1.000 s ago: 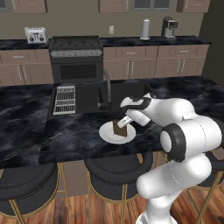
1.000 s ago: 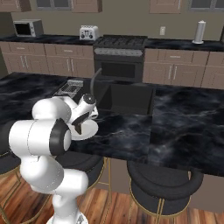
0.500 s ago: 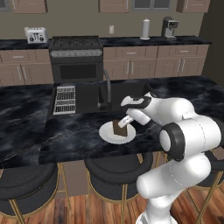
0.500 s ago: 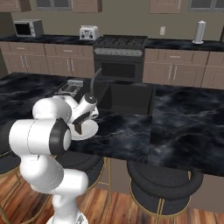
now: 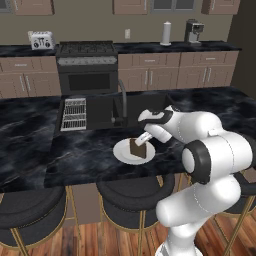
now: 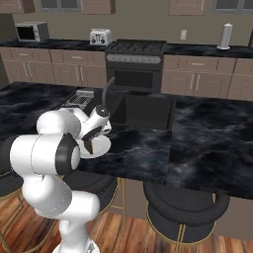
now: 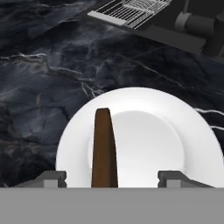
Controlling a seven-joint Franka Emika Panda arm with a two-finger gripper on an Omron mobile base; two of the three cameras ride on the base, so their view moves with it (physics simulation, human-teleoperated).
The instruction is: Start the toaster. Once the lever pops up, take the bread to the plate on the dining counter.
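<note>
We are looking over a black marble-veined surface [image 5: 75, 155] with round stools [image 5: 132, 197] along its near edge, brown cabinets beyond it and the toaster [image 5: 41, 40] on the far counter. On the plate [image 5: 122, 154], near that edge, the bread [image 5: 137, 148] is standing upright on its edge, its long axis vertical and its thin side facing the hand view. Above the plate, the pincer [image 7: 111, 178] is standing apart, a finger on either side of the bread without touching it.

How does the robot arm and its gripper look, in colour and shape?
The white rounded arm is built from thick glossy segments, with dark round caps at its joints. No cables are visible on it. The gripper has small dark grey jaws with blocky, flat-topped tips.
</note>
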